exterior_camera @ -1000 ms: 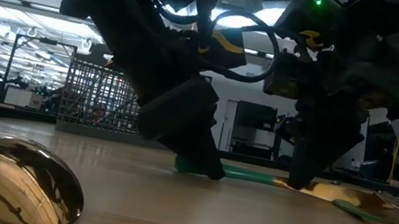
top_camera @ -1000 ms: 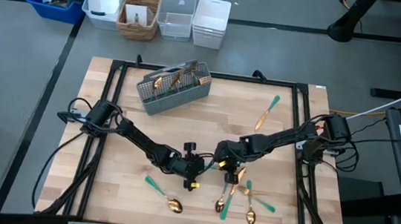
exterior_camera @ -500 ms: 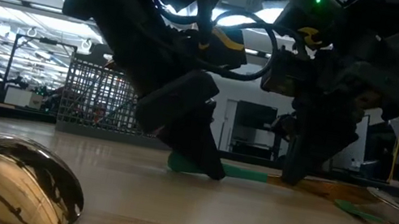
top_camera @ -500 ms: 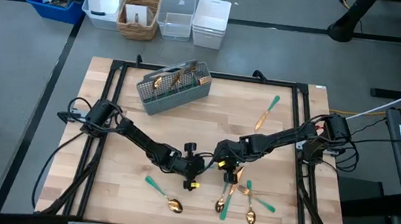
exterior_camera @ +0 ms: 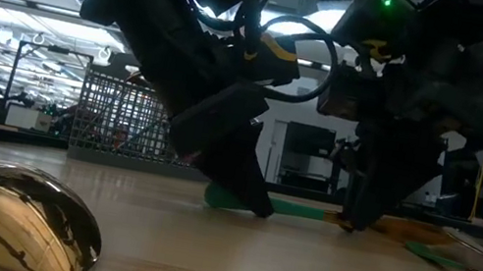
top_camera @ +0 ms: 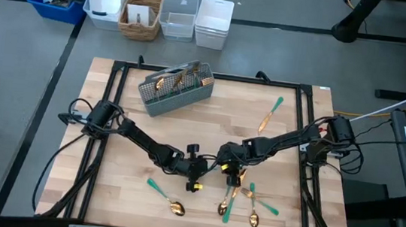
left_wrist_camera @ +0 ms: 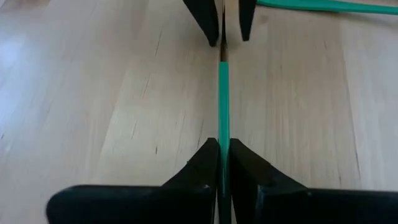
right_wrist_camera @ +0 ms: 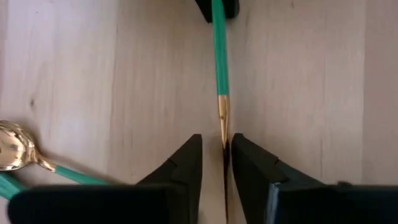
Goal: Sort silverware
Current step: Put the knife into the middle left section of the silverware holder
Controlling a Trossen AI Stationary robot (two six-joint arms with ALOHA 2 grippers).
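Note:
A piece of silverware (top_camera: 214,168) with a teal handle and gold neck lies level at mid-table between my two grippers. My left gripper (top_camera: 198,175) is shut on its handle. My right gripper (top_camera: 229,169) stands open, with one finger on either side of the gold neck (right_wrist_camera: 223,124) and a gap showing on both sides. In the low view the teal handle (exterior_camera: 300,209) runs level just at the tabletop. Whether it rests on the wood I cannot tell. My left gripper pinches the teal handle (left_wrist_camera: 224,134) between its two fingers, slanting down from the table's left. The fingers lie along the handle, which runs straight out ahead of them toward my right gripper. The piece stays level at the tabletop.
The grey mesh caddy (top_camera: 176,88) with several pieces in it stands at the far left of the board. One loose piece (top_camera: 269,114) lies far right. Several more (top_camera: 243,201) lie near the front, just right of my grippers. A spoon (top_camera: 166,196) lies front left.
My right gripper's fingers have parted a little about the piece's gold neck and let it go. Both arms have kept their places, and the piece still lies level between them.

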